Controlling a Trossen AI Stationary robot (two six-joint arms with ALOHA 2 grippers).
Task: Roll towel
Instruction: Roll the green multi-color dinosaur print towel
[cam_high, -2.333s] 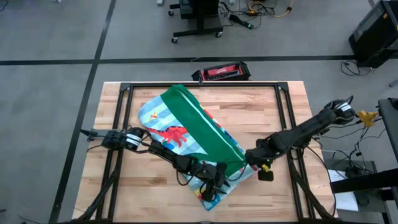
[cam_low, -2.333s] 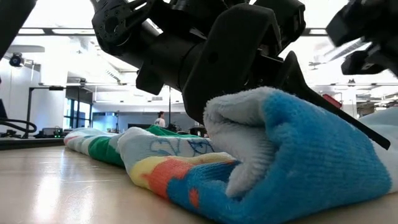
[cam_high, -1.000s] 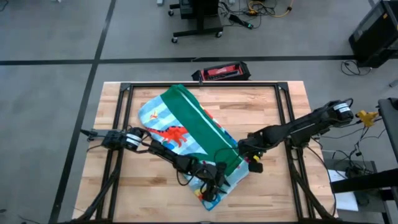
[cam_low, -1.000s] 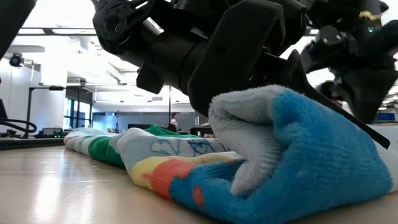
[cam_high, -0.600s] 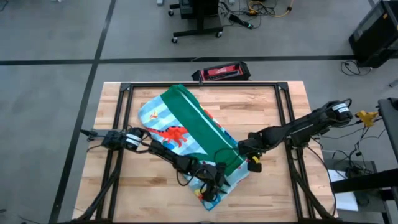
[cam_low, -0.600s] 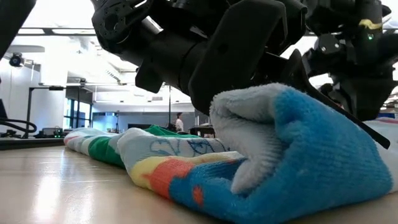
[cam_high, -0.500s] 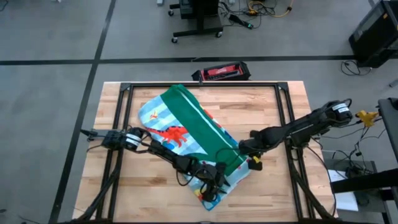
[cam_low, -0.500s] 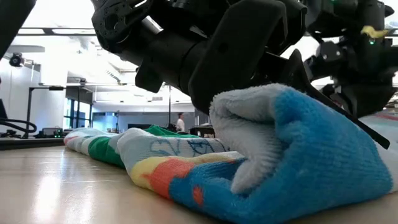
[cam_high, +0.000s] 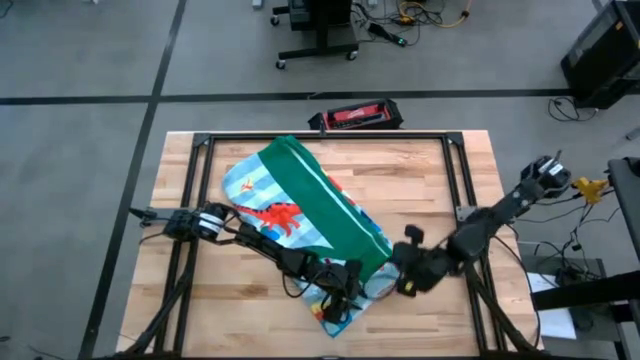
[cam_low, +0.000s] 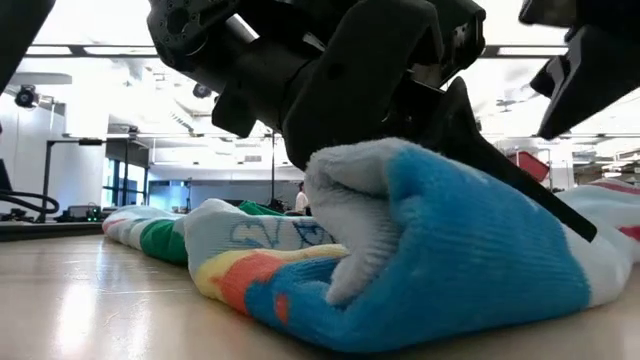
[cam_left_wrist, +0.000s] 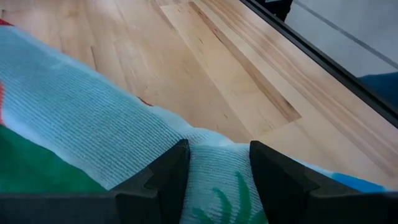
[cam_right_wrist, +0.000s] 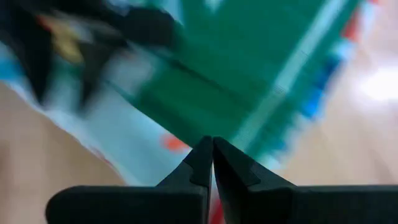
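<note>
The towel (cam_high: 300, 205) lies slantwise on the wooden table, from the far left toward the near middle, its green back folded over the dinosaur print. Its near end is turned over into a thick blue and white fold (cam_low: 430, 250) that rests on the wood. My left gripper (cam_high: 345, 290) sits on that near end, shut on the cloth. My right gripper (cam_high: 403, 283) hangs by the towel's near right edge. Its fingers (cam_right_wrist: 212, 146) are shut with nothing between them, above green and pale cloth. My left gripper pinches a raised fold of the towel's near end (cam_left_wrist: 217, 171) between its two fingers, several layers thick. The fingers slant down from the table's left side. The fold bulges up between them, and the rest of the towel lies on the table.
Black frame rails (cam_high: 460, 170) run along the table's sides and far edge. A red and black case (cam_high: 355, 115) lies on the floor beyond the far edge. Bare wood (cam_high: 420, 185) shows to the right of the towel. A person (cam_low: 301, 198) stands far back in the room.
My right gripper has shifted a little to the left by the towel's near right edge and has turned about, staying shut. The towel's folded near end has shifted a little along the table under my left gripper, which kept its hold.
</note>
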